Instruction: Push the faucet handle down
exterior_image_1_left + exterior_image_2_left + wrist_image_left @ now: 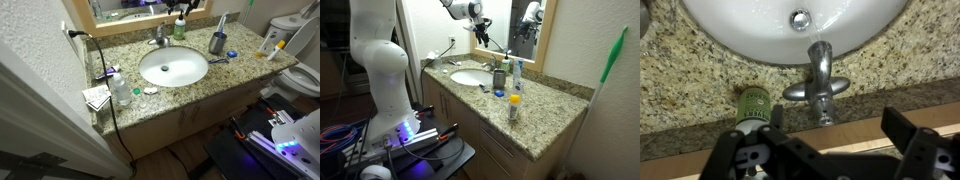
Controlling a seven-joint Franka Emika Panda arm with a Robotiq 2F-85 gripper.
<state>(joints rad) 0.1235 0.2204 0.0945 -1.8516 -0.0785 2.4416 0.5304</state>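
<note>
**Wrist view, looking down.** The faucet handle [812, 90] is a small chrome lever on top of a short faucet. It stands at the far rim of the white oval basin [740, 20], on the speckled granite tabletop [680, 70]. A green bottle [755, 104] stands just beside it. The gripper [832, 120] hangs above the faucet, clear of it, with its jaws apart and holding nothing.

We judge the lever to be rigid metal, hinged, and smooth enough for a pad to slide off. It calls for a press rather than a grasp. We would bear down on the lever's free end, where leverage is greatest, while keeping clear of the light bottle, which could tip.
</note>
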